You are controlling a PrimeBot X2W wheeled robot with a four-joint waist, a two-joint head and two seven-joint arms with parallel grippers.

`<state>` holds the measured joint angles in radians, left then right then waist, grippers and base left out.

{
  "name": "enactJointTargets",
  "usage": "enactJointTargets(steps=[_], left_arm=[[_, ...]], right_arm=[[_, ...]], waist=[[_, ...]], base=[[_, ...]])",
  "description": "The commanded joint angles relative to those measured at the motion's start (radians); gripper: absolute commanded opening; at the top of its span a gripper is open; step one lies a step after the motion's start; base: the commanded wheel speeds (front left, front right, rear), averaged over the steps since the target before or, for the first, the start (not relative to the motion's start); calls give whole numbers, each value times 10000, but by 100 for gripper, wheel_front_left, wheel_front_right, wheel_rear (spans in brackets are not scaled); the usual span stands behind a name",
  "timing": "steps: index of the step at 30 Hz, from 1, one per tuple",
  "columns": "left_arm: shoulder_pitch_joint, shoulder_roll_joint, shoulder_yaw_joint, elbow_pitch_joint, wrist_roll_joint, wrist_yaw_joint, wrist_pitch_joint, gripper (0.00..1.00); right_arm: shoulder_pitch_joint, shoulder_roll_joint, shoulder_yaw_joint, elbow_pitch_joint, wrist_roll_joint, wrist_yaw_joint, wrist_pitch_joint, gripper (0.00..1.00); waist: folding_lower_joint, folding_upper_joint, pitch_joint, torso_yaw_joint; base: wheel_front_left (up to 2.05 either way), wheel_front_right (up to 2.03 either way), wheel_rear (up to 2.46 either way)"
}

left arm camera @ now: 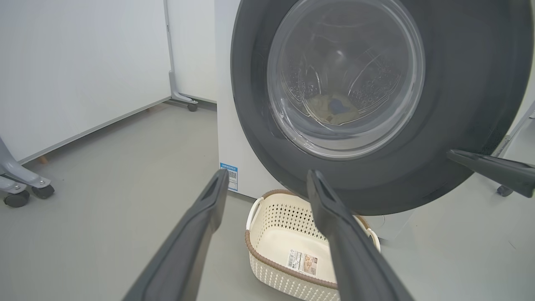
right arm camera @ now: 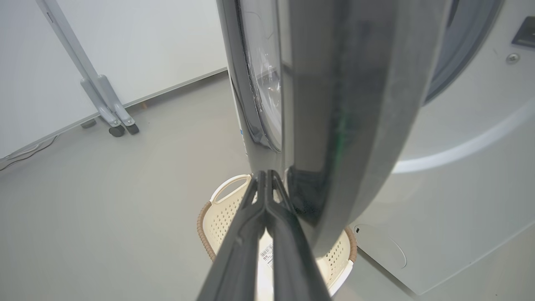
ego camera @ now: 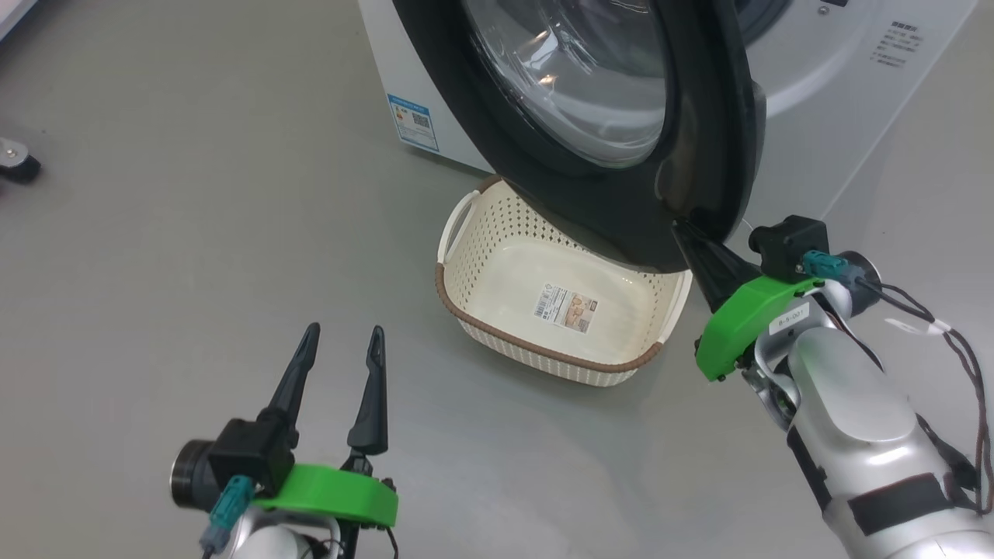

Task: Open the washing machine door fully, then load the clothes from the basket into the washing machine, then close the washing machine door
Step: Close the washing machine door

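Left wrist view: clothes behind door glass; basket label unreadable; left gripper spread, right gripper pressed together.

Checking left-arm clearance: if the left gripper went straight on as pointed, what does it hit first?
Probably the large round washing machine door, low on its glossy black rim. The left gripper seems to aim above the cream perforated plastic basket. Distance is hard to judge.
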<state>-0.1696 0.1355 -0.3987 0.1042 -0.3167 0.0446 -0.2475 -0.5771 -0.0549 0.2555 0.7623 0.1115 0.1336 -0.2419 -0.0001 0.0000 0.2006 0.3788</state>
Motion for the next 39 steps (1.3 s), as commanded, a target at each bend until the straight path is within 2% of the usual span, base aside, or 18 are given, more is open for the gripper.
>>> enactJointTargets(steps=[1, 15, 23, 39], left_arm=[[-474, 34, 339, -267, 109, -13, -135, 100], [-506, -224, 529, -375, 247, -144, -142, 100], [-617, -475, 662, -462, 398, -313, -142, 100], [-906, -805, 553, -402, 579, -634, -143, 100]], right_arm=[[-550, 47, 0, -104, -119, -29, -142, 0], [-1215, -60, -807, 687, -641, -29, -195, 0], [-2233, -355, -1665, 1762, -1022, -29, -197, 0], [-4201, -1270, -3120, 2701, -2142, -29, -198, 0]], waist=[[1, 0, 70, -17], [1, 0, 329, 49], [1, 0, 663, 198], [1, 0, 1317, 730]], base=[[0, 0, 0], [0, 0, 0], [0, 0, 0], [0, 0, 0]])
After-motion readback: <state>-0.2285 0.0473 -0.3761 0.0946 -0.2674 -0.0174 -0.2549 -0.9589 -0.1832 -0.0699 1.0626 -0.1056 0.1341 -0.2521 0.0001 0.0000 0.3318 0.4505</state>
